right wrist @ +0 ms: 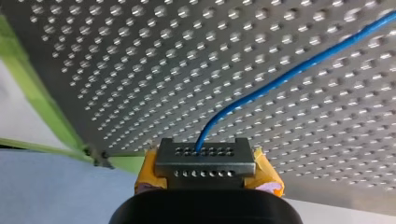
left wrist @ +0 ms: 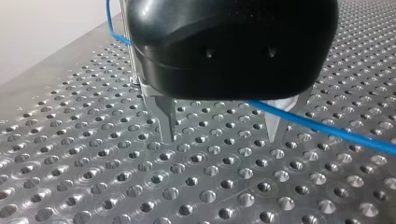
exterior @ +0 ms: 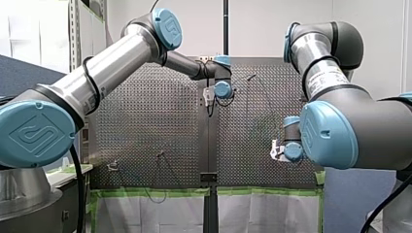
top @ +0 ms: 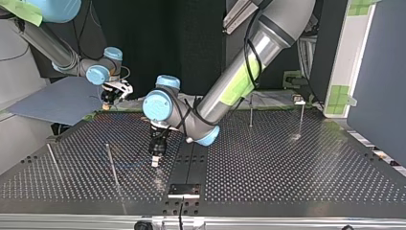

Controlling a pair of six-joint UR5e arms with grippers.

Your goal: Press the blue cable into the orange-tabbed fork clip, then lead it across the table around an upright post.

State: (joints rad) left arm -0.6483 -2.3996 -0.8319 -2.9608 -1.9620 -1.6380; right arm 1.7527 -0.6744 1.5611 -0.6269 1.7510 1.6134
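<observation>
The blue cable leaves my right gripper, whose yellow-padded jaws are shut on it, and runs off over the perforated plate. In the top view this gripper hangs at the table's far left edge. My left gripper stands open, its metal fingertips just above the plate. The cable passes under its black body and slants away past one finger, ungripped. A thin upright post stands close beside this gripper, with the cable running by it. In the top view my left gripper points down near the table's middle.
Several thin upright posts stand on the perforated table. A small clip-like fixture sits at the far right edge in the top view; its colour is too small to tell. A black bracket sits at the near middle seam.
</observation>
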